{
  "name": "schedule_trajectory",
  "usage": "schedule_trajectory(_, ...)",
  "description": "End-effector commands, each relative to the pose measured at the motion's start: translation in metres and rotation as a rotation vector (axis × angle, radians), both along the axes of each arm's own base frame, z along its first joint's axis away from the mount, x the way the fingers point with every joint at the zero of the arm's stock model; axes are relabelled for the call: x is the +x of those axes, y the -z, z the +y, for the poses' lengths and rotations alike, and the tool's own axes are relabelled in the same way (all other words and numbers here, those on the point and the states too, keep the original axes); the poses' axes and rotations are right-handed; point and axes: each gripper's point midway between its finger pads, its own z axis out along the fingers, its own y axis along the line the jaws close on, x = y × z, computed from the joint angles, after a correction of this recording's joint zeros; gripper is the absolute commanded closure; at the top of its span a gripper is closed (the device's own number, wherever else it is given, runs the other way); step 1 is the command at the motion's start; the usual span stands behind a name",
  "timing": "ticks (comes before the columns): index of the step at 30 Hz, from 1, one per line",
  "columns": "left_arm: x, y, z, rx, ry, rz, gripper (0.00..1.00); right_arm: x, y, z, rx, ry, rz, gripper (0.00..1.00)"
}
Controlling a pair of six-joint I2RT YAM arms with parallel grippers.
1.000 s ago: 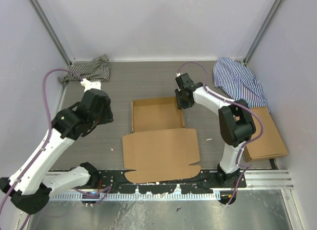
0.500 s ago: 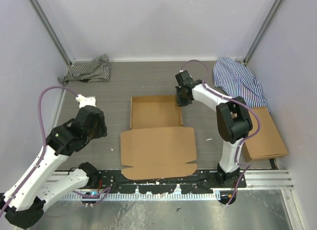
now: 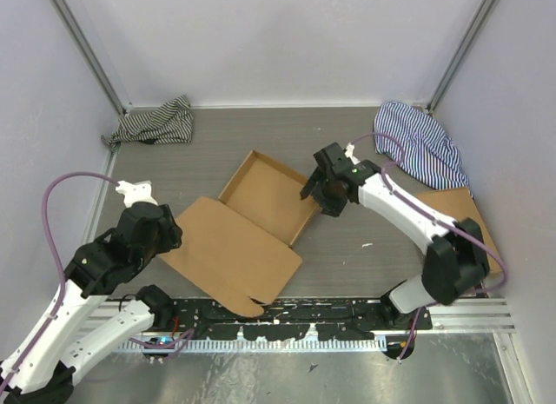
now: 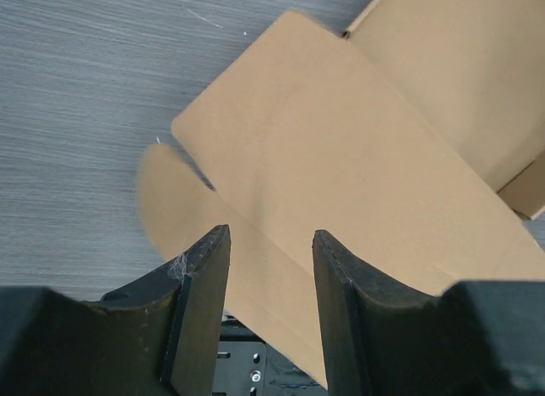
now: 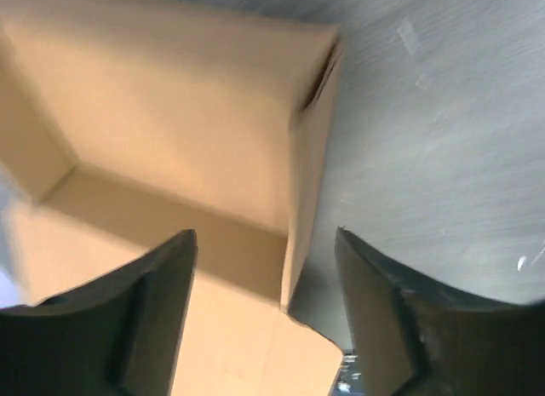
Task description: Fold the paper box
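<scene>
The paper box (image 3: 261,191) lies skewed on the table. Its shallow tray points to the far right and its flat lid flap (image 3: 230,252) reaches toward the near edge. My right gripper (image 3: 311,192) hovers open over the tray's right wall. In the right wrist view the right gripper (image 5: 264,232) straddles that wall (image 5: 300,200) without touching it. My left gripper (image 3: 165,235) hangs at the lid flap's left edge. In the left wrist view the left gripper (image 4: 271,232) is open with nothing between its fingers, and the lid flap (image 4: 341,157) lies below it.
A dark striped cloth (image 3: 155,123) lies at the far left corner and a blue striped cloth (image 3: 417,143) at the far right. A flat cardboard rectangle (image 3: 465,208) rests by the right wall, partly behind the right arm. A metal rail (image 3: 304,324) runs along the near edge.
The right gripper closed on the box's far right corner, then let go and opened. The box has turned askew and slid left. The left arm drew back toward the near left.
</scene>
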Motion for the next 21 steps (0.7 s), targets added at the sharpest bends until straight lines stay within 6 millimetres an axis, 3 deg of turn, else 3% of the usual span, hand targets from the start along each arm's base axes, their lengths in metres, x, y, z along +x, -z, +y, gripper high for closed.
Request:
schedule_trajectory(1,0.002,-0.009,-0.001,-0.052,-0.016,-0.06,0.5,-0.048,-0.063,0.024,0.057,0.033,-0.071,0.11)
schedule_trajectory(3,0.002,-0.011,0.0,-0.064,-0.016,-0.073,0.5,-0.06,-0.073,0.025,0.052,-0.046,-0.12,0.02)
schedule_trajectory(6,0.001,-0.013,-0.002,-0.087,-0.009,-0.091,0.5,-0.047,-0.102,0.027,0.027,-0.244,-0.351,0.0)
schedule_trajectory(9,0.001,-0.013,-0.004,-0.1,0.001,-0.098,0.5,-0.01,-0.13,0.017,-0.177,-0.391,-0.581,0.0)
schedule_trajectory(12,0.001,-0.012,-0.006,-0.092,0.009,-0.089,0.51,0.039,-0.131,0.013,-0.442,-0.502,-0.627,0.01)
schedule_trajectory(16,0.001,-0.013,-0.005,-0.082,0.014,-0.088,0.51,0.086,-0.082,0.037,-0.59,-0.702,-0.479,0.08)
schedule_trajectory(21,0.0,-0.016,0.003,-0.065,-0.015,-0.102,0.51,0.132,-0.038,0.037,-0.617,-0.709,-0.396,0.12)
